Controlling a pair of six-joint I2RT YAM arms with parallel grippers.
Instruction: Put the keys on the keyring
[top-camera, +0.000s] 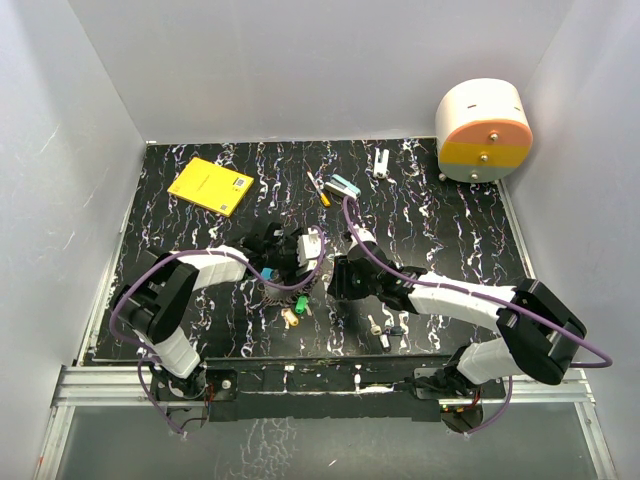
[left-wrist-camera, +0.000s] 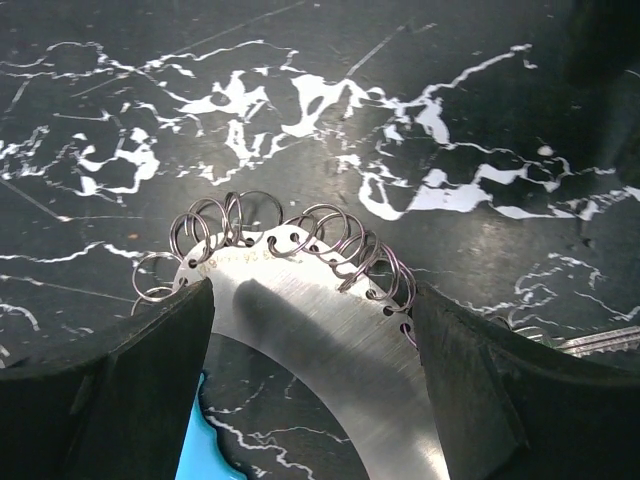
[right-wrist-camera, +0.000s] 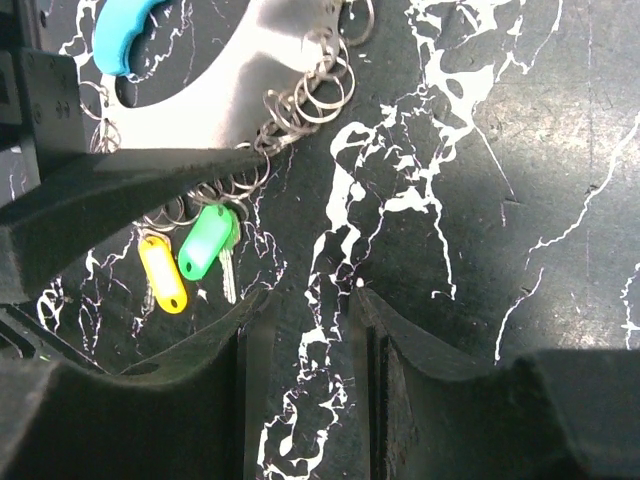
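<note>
Keyring (left-wrist-camera: 290, 295), steel arc edged with split rings: between left gripper's open jaws, not clamped. Green key (right-wrist-camera: 207, 243), yellow key (right-wrist-camera: 163, 275): beneath its rings, attachment unclear. Right gripper (right-wrist-camera: 305, 330): narrowly parted, empty. Risk: silver keys (top-camera: 375, 325) skidding on counter (right-wrist-camera: 520, 200) when pinched.

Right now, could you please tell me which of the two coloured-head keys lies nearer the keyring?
The green-headed key: it lies right beside the small wire loops of the keyring, while the yellow-headed key lies farther out.
</note>
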